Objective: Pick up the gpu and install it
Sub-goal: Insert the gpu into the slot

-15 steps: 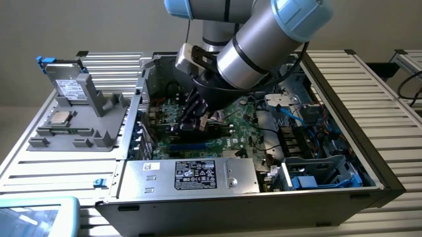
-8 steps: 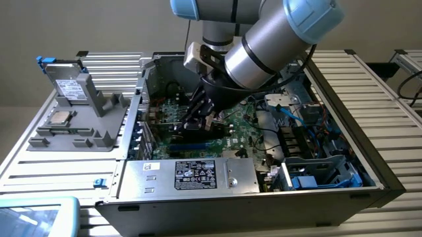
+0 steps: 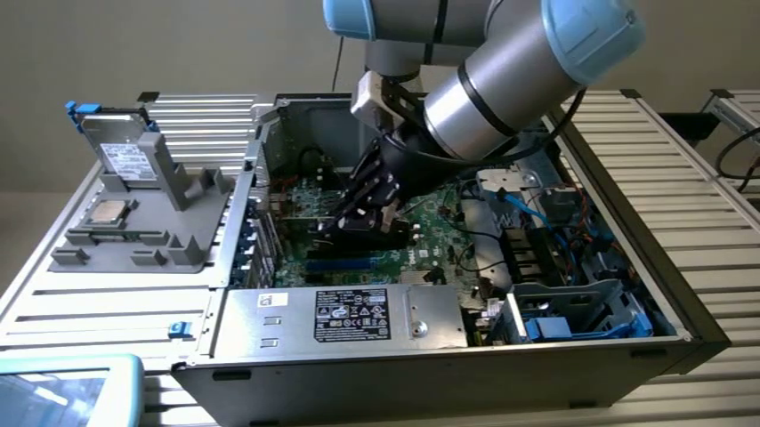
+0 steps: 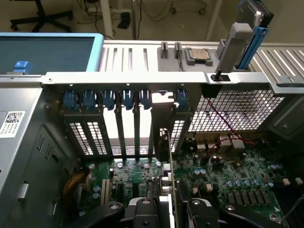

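Note:
My gripper reaches down inside the open computer case, over the green motherboard. In the wrist view the gripper is shut on the gpu, which shows edge-on as a thin upright green board between the two black fingers. The card stands just above the motherboard. Its silver end bracket lies against an open slot in the case's rear wall, among the blue slot clips. From the exterior view the card is mostly hidden under the gripper.
A grey tray at the exterior view's left holds a silver drive with blue tabs, a processor chip and a memory stick. The power supply, blue drive cage and loose cables crowd the case.

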Robot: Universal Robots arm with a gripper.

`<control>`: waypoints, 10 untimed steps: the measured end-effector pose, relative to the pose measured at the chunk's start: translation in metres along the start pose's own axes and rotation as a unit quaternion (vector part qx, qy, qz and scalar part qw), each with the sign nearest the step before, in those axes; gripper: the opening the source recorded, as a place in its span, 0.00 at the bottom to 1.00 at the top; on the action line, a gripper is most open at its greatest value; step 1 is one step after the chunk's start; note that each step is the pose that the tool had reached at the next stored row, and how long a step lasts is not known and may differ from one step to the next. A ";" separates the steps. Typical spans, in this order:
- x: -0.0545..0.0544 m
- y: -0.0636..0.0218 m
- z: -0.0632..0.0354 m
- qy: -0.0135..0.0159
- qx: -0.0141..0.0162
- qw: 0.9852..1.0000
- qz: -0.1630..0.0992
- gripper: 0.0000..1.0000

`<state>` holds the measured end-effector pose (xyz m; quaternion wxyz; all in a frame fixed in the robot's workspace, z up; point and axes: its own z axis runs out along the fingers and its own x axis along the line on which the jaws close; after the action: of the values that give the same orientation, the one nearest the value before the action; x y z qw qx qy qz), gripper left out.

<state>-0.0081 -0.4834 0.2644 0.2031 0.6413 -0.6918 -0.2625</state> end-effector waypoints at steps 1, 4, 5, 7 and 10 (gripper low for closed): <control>0.000 -0.0011 -0.0009 0.000 -0.005 1.000 0.000 0.28; 0.000 -0.0025 -0.0022 0.001 -0.012 1.000 0.001 0.28; -0.003 -0.0045 -0.0033 0.003 -0.015 1.000 0.004 0.28; -0.003 -0.0068 -0.0007 0.005 -0.022 1.000 0.005 0.28; -0.003 -0.0073 0.0000 0.009 -0.030 0.999 0.008 0.28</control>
<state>-0.0021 -0.4804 0.2600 0.2309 0.6316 -0.6870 -0.2754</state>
